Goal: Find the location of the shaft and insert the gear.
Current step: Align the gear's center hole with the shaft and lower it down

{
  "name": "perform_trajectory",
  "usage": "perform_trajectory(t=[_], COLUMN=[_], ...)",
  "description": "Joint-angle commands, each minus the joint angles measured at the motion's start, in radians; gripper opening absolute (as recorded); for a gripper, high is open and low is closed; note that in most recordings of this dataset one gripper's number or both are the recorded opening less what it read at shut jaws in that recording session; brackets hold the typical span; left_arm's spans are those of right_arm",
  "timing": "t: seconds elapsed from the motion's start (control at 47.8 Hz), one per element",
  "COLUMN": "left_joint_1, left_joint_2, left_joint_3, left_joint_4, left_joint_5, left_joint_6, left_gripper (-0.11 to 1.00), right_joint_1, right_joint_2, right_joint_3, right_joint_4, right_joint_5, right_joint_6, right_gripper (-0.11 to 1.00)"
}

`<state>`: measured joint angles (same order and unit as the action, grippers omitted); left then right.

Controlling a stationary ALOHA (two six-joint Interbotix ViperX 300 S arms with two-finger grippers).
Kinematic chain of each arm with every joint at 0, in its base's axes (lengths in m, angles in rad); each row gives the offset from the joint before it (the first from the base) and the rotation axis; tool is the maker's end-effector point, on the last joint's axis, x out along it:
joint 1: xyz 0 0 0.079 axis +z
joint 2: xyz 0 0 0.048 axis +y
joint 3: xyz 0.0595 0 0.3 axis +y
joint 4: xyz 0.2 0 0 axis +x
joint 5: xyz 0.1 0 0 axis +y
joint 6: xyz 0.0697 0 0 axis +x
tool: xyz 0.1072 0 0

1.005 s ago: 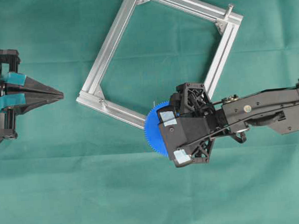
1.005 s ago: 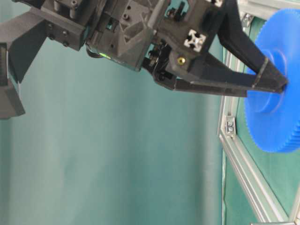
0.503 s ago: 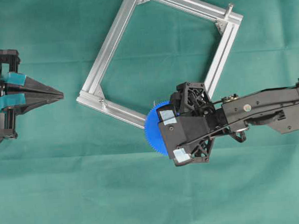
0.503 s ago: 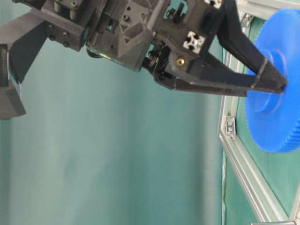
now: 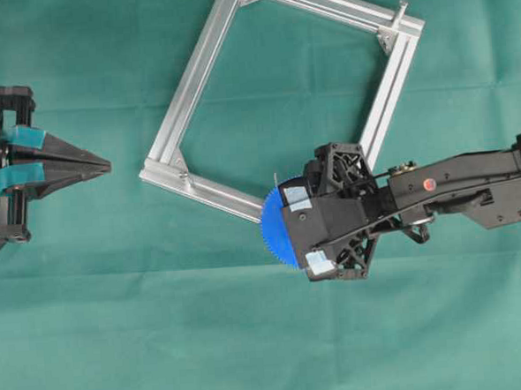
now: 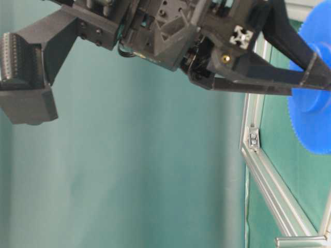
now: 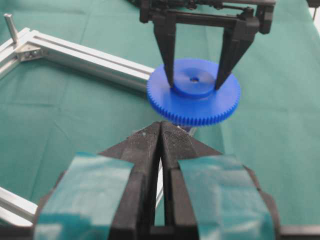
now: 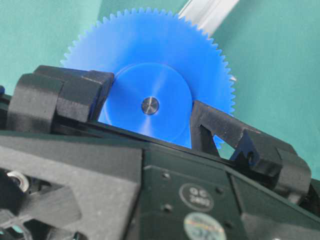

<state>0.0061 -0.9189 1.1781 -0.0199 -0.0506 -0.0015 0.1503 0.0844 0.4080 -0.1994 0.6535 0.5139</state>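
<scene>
we see gear (image 7: 194, 97): bright blue, silver dot at hub centre | frame (image 5: 202, 75): silvery aluminium | counter (image 5: 163, 342): green cloth | right hand (image 7: 195, 80): black | left hand (image 7: 161, 145): black, teal tape on its fingers (image 7: 100, 187)

A square aluminium frame (image 5: 281, 101) lies flat on the counter's green cloth (image 5: 163, 342) — turned like a diamond, small corner brackets (image 5: 385, 39) inside — an upright silver peg (image 5: 401, 10) at one corner.
</scene>
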Motion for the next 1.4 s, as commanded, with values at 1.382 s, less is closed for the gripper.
perform_trajectory(t=[1.382], left_joint_1=[0.002], left_joint_2=[0.011], left_joint_3=[-0.009], left_joint_4=[0.0], left_joint_5=[-0.005], left_joint_6=[-0.002], left_gripper=[0.01], right_joint_1=[-0.009], right_joint_2=[0.051], right_joint_3=[0.008], right_joint_4=[0.018], right_joint_5=[-0.075], right_joint_6=[0.003], right_gripper=[0.71])
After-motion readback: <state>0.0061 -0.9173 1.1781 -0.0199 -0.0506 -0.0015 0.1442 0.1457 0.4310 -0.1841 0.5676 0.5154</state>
